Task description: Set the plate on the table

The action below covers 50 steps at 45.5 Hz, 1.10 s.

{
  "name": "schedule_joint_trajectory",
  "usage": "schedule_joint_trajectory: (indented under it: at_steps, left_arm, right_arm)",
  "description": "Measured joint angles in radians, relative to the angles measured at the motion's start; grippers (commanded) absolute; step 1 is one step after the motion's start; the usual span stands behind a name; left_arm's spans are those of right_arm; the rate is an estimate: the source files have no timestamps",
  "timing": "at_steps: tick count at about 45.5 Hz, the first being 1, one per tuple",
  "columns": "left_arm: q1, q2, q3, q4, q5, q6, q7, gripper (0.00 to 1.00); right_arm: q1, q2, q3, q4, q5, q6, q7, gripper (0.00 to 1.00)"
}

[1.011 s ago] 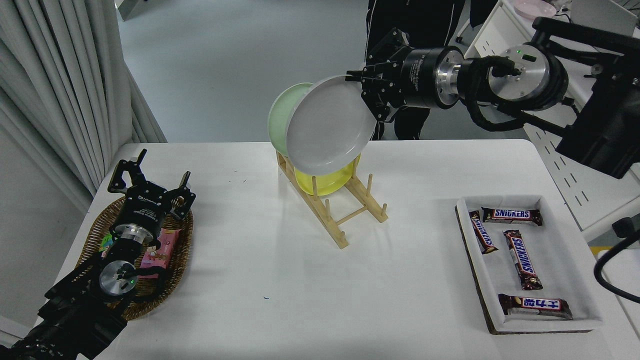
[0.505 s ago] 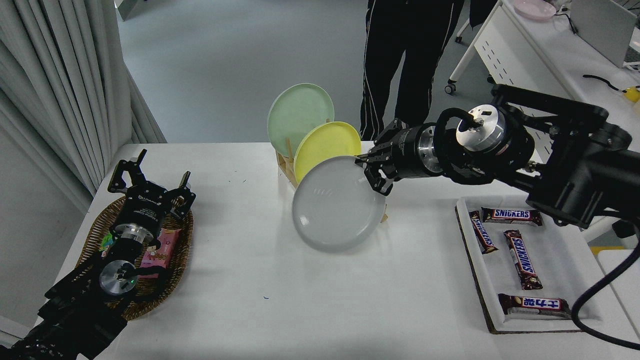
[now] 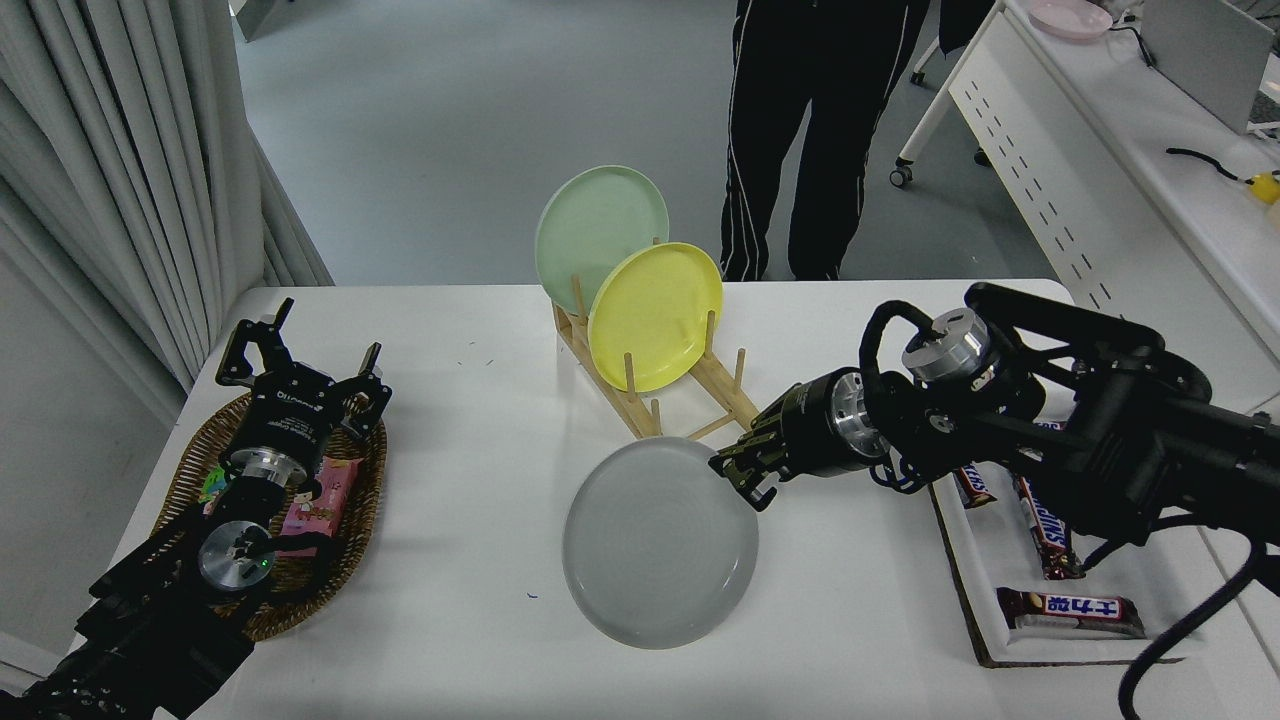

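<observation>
Both arms are matte black with angular, boxy link housings. The right arm (image 3: 1130,440) carries a round brushed-silver cap on its wrist joint, a silver ring behind the cylindrical black end effector (image 3: 738,478), and a thick black cable looping over the joint. The left arm (image 3: 170,600) has the same build: a silver collar, a silver disc with a small green light, and white lettering on the left end effector (image 3: 300,370) body.

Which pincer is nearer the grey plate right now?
Right. The right pincer grips the grey plate at its upper right rim; the left pincer sits parked over the wicker basket, far left.
</observation>
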<state>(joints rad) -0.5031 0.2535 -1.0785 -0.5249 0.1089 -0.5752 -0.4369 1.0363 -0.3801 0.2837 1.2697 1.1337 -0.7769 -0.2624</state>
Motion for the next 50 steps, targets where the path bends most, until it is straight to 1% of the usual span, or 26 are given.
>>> schedule_joint_trajectory:
  at_steps: [11, 21, 35, 50]
  left_arm:
    - [0.000, 0.000, 0.000, 0.000, 0.000, 0.000, 0.001, 1.00]
    - [0.000, 0.000, 0.000, 0.000, 0.000, 0.000, 0.001, 1.00]
    - [0.000, 0.000, -0.001, 0.000, 0.000, 0.000, 0.000, 1.00]
    - [0.000, 0.000, -0.001, 0.000, 0.000, 0.000, 0.000, 1.00]
  right_arm:
    - [-0.100, 0.026, 0.063, -0.045, 0.004, -0.006, -0.001, 0.00]
    - [-0.158, 0.059, 0.097, -0.091, 0.006, -0.008, 0.001, 0.00]
    - [-0.215, 0.097, 0.123, -0.141, 0.003, -0.008, 0.003, 0.00]
    - [-0.239, 0.121, 0.130, -0.193, -0.004, -0.008, 0.004, 0.00]
